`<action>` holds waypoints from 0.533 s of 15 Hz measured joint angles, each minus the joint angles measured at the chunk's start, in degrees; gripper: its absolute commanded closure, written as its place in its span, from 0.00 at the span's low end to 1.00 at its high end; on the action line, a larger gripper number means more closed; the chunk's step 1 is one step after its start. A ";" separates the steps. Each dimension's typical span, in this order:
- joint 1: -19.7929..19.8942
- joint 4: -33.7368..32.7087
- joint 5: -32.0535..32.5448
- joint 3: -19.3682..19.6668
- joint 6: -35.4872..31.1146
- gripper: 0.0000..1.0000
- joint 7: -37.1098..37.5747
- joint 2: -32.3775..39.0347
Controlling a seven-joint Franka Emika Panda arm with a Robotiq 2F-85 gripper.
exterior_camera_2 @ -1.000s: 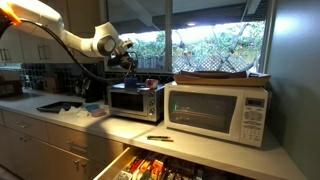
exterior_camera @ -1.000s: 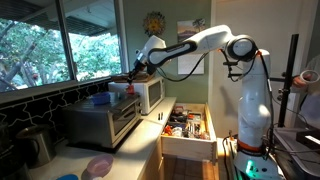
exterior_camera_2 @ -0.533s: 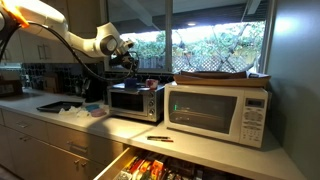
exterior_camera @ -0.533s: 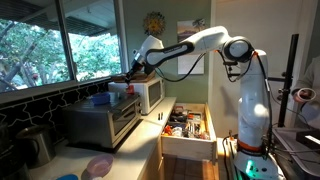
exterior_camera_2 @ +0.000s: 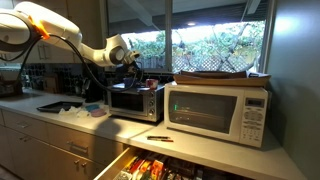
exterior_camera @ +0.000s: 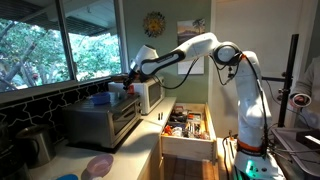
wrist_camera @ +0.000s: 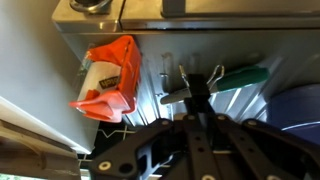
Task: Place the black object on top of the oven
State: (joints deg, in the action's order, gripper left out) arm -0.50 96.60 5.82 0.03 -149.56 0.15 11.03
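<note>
The arm (exterior_camera: 190,48) stretches out sideways, its gripper (exterior_camera: 127,80) hanging just above the boxy steel, dark-glass-fronted oven (exterior_camera: 100,122) and clamped on a small black object (wrist_camera: 192,88).

gripper (exterior_camera: 126,79): jaws too small to read (both exterior views) | blue container (wrist_camera: 300,112): cropped at right edge

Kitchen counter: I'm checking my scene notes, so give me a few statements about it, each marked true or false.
1. The oven stands beside the microwave on the counter. True.
2. The drawer below the counter is pulled open. True.
3. The microwave door hangs open. False: it is shut.
4. The gripper reaches into the drawer. False: the gripper is over the oven.
</note>
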 measured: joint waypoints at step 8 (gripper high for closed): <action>-1.07 -7.68 2.72 1.30 2.45 0.45 6.52 5.99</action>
State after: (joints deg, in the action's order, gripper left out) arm -1.57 88.92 8.55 1.33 -147.11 6.67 17.02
